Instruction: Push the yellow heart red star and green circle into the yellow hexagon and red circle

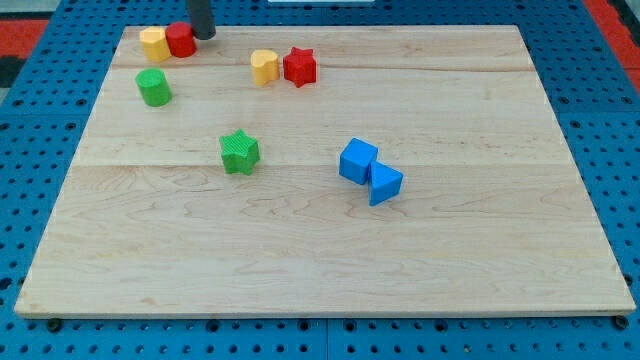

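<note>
The yellow hexagon [153, 44] and the red circle [181, 40] touch each other at the board's top left corner. My tip [204, 36] stands just to the right of the red circle, close to it. The green circle [154, 88] lies below the hexagon. The yellow heart [264, 66] and the red star [299, 66] sit side by side, a small gap between them, to the right of my tip near the view's top.
A green star [239, 152] lies left of the board's middle. A blue cube [358, 161] and a blue triangle [384, 184] touch each other right of the middle. The wooden board [320, 250] lies on a blue pegboard.
</note>
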### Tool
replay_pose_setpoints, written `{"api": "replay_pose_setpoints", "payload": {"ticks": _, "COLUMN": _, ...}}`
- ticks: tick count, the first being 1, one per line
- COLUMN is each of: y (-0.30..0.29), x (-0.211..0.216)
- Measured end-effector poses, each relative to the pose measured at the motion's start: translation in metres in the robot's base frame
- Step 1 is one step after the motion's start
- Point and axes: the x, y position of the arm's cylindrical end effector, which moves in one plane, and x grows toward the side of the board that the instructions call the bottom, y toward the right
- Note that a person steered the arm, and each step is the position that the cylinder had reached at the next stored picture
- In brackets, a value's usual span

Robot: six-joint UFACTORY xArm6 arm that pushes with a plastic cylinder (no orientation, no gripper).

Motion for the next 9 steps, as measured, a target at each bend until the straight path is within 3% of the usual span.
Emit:
{"api": "replay_pose_setpoints", "payload": {"ticks": 1, "y": 0.042, "x": 0.008}}
{"api": "replay_pose_setpoints", "payload": {"ticks": 3, "y": 0.227, "x": 0.040}}
{"api": "replay_pose_setpoints", "payload": {"ticks": 4, "y": 0.194, "x": 0.070}}
{"api": "replay_pose_setpoints", "payload": {"ticks": 6, "y": 0.045, "x": 0.071}}
{"api": "replay_pose_setpoints", "payload": {"ticks": 7, "y": 0.011, "x": 0.074}}
{"api": "replay_pose_setpoints", "payload": {"ticks": 8, "y": 0.029, "x": 0.095}}
{"api": "replay_pose_setpoints", "payload": {"ticks": 9, "y": 0.002, "x": 0.132}}
